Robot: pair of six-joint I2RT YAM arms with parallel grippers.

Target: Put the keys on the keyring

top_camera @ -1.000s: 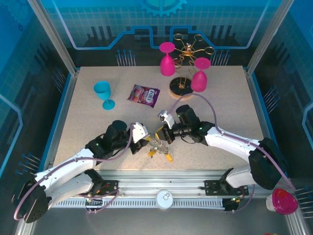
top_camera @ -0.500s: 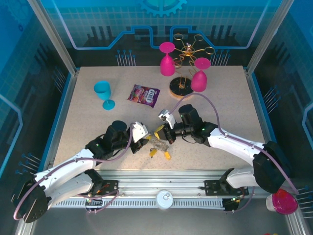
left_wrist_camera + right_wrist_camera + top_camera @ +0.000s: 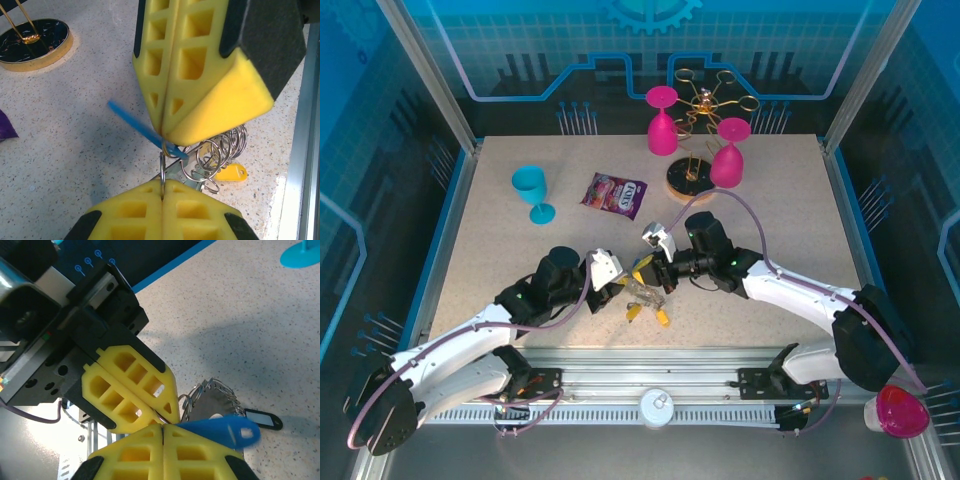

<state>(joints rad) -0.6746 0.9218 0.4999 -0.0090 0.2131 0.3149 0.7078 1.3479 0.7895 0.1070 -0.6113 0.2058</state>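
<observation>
In the left wrist view the left hand point(image 3: 162, 184) was clamped on the keyring point(image 3: 162, 170) and probably needed to hold it steady. In the right wrist view the right hand point(image 3: 163, 429) pinched the blue-tagged key point(image 3: 220, 430) just beside the keyring; slow, aligned sliding seemed wise. From above, the speckled desk point(image 3: 520, 260) spread around the keyring, a teal goblet point(image 3: 533, 193) well beyond it, blue walls point(image 3: 380, 100) enclosing.

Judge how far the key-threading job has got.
Done: the yellow-tagged key and dark-tagged key look already bunched on the keyring. In hand: the left tool pinches the ring wire, and the right tool pinches the blue-tagged key against it. Left: threading that key on, not visibly done.
</observation>
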